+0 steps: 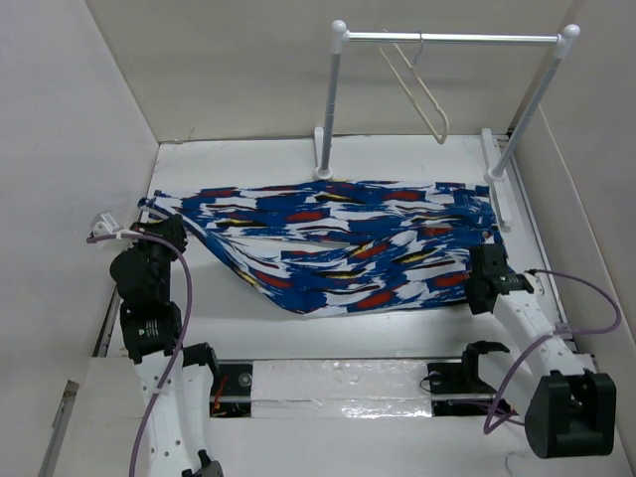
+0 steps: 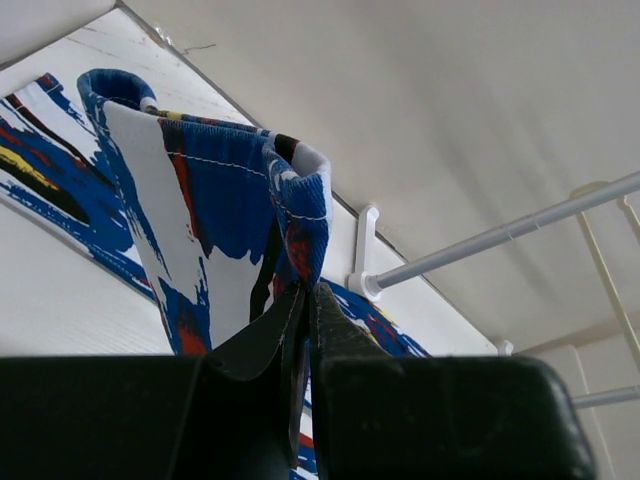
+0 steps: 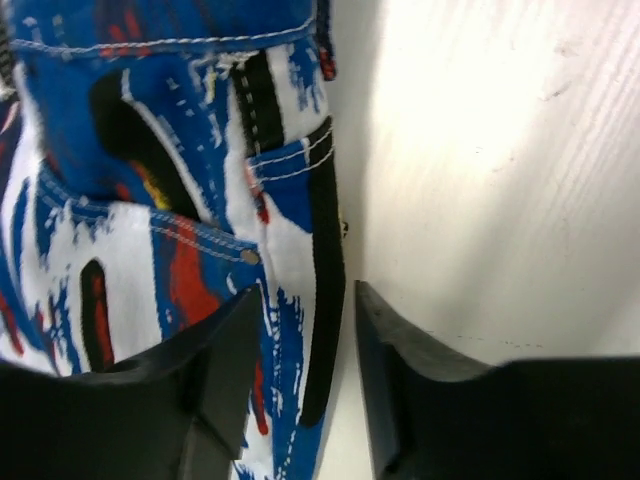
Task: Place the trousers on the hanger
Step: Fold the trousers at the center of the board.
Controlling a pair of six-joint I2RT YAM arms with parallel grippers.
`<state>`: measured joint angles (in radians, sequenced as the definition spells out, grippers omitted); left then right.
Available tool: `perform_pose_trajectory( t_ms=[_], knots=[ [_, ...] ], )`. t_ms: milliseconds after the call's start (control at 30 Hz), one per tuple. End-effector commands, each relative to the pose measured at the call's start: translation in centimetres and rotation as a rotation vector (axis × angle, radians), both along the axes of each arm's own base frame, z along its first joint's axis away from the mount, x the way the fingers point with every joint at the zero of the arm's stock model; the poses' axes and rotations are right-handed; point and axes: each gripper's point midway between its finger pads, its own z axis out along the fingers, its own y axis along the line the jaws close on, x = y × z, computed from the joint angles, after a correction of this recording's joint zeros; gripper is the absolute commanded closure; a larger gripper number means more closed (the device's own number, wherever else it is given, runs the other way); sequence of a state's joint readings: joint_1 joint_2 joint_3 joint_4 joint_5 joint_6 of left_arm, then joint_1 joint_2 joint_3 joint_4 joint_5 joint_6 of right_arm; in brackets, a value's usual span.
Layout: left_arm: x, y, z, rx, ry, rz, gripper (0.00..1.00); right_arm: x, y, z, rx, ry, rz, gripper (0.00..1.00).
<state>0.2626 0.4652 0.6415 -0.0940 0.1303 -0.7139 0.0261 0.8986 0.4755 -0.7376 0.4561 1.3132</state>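
An overhead view looks down on the table [image 1: 248, 164]; both wrist views sit close against the trousers [image 1: 348, 243].

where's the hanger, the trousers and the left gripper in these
the hanger [image 1: 441, 131], top external view, its lower corner
the trousers [image 1: 348, 248], top external view, middle of the spread fabric
the left gripper [image 2: 306, 298], left wrist view, between its fingertips, shut on a fold of fabric

Bright, even overhead light, soft shadows; wrist views perhaps slightly blurred close up.
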Motion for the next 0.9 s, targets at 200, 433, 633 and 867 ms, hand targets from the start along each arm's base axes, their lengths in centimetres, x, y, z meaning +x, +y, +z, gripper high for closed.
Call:
perform_pose_trajectory(
  t_ms=[200,433,633,867],
  knots=[
    [1.7,-0.1,0.4,-0.024,-0.014,-0.050,1.00,0.6,-1.0,-1.3,0.011,0.112,-0.119,0.66],
    [1.5,0.8,0.9,-0.011,-0.026,0.002,1.00,2.0,-4.2,4.1,-0.177,0.051,-0.043,1.00],
    [-0.6,3.0,3.8,0.042,-0.039,0.153,1.00,1.3,-4.8,12.5,-0.273,-0.113,0.039,1.00],
    [-3.2,5.2,6.0,0.089,-0.024,0.302,1.00,-2.5,-5.0,17.9,-0.345,-0.207,0.099,1.00]
  ],
)
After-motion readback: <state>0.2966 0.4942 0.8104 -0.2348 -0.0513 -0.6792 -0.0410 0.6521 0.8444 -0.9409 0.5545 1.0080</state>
